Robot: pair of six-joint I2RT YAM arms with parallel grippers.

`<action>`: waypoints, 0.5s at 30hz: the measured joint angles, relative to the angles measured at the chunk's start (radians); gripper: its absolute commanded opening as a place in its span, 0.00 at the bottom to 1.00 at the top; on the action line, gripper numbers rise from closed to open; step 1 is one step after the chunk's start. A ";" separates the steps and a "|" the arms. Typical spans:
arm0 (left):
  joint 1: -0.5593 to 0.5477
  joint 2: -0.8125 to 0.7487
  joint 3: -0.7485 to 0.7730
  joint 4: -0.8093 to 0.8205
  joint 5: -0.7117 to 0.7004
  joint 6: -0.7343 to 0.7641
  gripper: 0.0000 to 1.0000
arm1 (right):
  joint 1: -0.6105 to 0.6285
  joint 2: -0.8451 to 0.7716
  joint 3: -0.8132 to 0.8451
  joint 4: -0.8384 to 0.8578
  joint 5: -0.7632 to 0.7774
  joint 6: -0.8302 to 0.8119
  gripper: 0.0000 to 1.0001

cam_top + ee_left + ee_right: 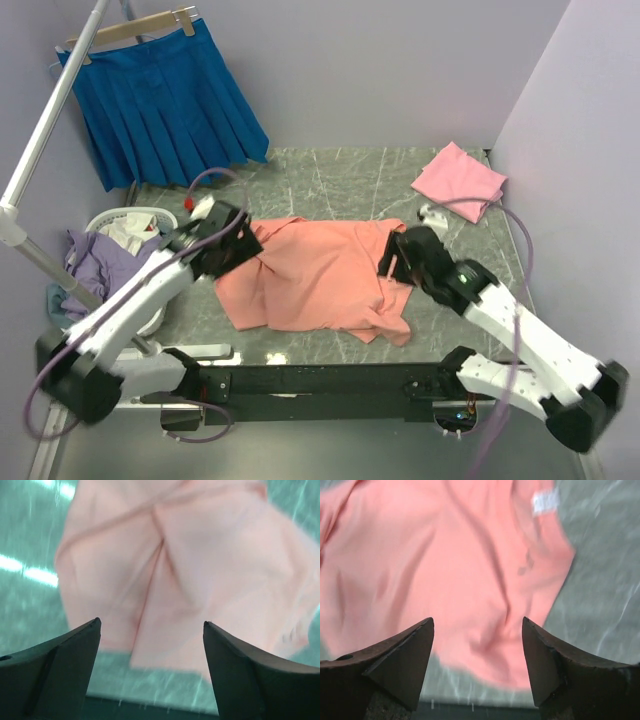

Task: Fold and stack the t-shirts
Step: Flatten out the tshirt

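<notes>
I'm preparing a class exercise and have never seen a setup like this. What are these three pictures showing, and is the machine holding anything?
Two robot arms stand at the near edge of a table. The wide picture looks down from above and behind them; the other two come from cameras on each wrist. A crumpled orange tee lies mid-table, a folded pink tee in the far right corner. The left gripper and right gripper are open near the orange tee, holding nothing.

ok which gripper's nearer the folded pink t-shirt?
Right. The right gripper hovers at the right edge of the salmon t-shirt, near-left of the folded pink t-shirt; the left gripper is at its opposite edge.
</notes>
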 measured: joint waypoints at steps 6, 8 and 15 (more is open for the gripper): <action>0.042 0.394 0.164 0.183 -0.096 0.099 0.96 | -0.222 0.277 0.035 0.256 -0.001 -0.106 0.77; 0.058 0.484 0.187 0.227 -0.102 0.130 0.96 | -0.277 0.343 0.037 0.317 -0.017 -0.129 0.76; 0.088 0.733 0.361 0.294 -0.168 0.229 0.95 | -0.372 0.593 0.087 0.456 -0.106 -0.181 0.75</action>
